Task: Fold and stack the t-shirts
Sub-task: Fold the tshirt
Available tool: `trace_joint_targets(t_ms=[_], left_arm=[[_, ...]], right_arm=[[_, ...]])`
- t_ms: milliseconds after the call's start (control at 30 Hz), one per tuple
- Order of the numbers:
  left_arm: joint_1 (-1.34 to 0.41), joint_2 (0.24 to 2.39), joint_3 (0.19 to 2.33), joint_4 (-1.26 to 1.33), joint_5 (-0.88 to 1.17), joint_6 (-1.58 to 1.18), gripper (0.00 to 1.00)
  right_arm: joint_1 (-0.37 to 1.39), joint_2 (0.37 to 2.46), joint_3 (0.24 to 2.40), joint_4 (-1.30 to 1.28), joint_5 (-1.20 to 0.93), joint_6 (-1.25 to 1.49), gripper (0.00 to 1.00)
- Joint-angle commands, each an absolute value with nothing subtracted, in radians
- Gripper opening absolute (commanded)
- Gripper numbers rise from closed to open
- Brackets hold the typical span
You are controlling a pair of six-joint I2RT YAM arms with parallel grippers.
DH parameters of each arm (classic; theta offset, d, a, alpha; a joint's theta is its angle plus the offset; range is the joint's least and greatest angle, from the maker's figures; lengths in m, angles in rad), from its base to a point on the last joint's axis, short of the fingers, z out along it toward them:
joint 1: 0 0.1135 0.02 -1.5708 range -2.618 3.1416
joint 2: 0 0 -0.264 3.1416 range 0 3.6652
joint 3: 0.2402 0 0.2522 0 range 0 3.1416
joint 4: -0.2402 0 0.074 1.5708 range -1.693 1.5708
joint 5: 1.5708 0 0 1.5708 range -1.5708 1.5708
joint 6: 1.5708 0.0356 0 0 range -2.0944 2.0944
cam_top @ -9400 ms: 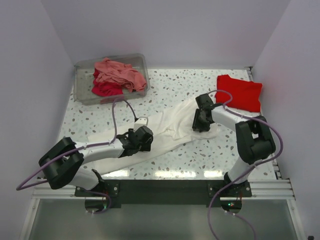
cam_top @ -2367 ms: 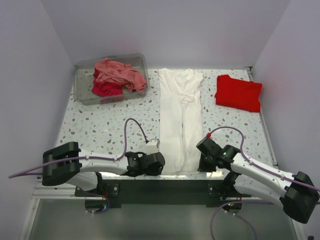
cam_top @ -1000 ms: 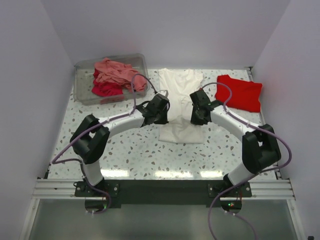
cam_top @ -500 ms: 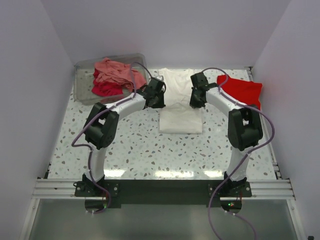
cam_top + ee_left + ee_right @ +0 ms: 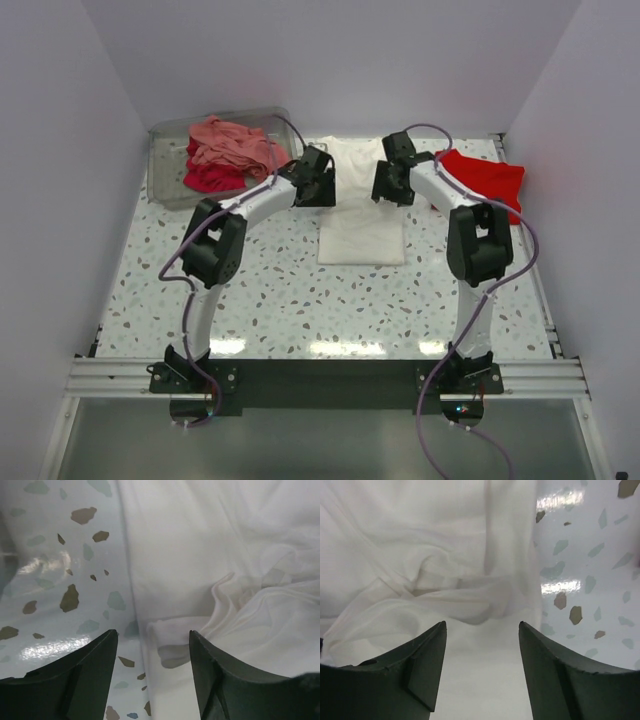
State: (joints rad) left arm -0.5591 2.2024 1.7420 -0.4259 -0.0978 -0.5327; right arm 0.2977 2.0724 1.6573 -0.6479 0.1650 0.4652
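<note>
Table (image 5: 270,290), top view. The white shirt (image 5: 362,228) lies past centre toward 12 o'clock as a folded oblong. Its near edge is straight; its far end is looser and rumpled.

Left gripper (image 5: 152,635) is at the shirt's 9 o'clock edge with its fingers spread. There is nothing between them, and a small turned-over lip of cloth lies just below. Right gripper (image 5: 482,627) is at the 3 o'clock edge, also spread and empty, over a bunched ridge of fabric.

Handling, judged: the cloth is thin, soft, light and limp. It will sag and unfold if lifted by one point, though it looks neither slippery nor fragile. The best hold is probably a pinch through all layers at both side edges or at two corners, with both arms lifting together.

Containers: the clear bin (image 5: 170,195) at 10 o'clock holds a crumpled pink shirt (image 5: 235,140) heaped over a crimson shirt (image 5: 210,178). Both are unfolded.

The red shirt (image 5: 490,180) is folded flat on the table at 2 o'clock, just beyond the right arm. It looks like the base for the stack.
</note>
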Motion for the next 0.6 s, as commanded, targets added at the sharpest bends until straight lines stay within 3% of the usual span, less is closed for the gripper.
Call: trace_joint_targets(t_ms=[0,67,133,400,567], left_arm=[[-0.546,2.1,1.792,-0.433,-0.211,-0.526,0.65],[-0.548,2.03,1.75,-0.417,-0.261,-0.525,0.77],[-0.549,1.982,1.668,-0.384,-0.259,-0.523,0.8],[-0.594,1.79,1.289,-0.233,-0.141,-0.543,0.83],[-0.661,1.764,1.184,-0.216,-0.143,-0.566,0.89]], right_arm=[[0.27,1.988,1.733,-0.67,0.166,0.44,0.66],[0.256,1.948,1.724,-0.675,0.164,0.431,0.73],[0.25,1.884,1.679,-0.678,0.161,0.423,0.76],[0.25,1.677,1.346,-0.598,0.043,0.443,0.77],[0.249,1.586,1.157,-0.532,0.002,0.465,0.77]])
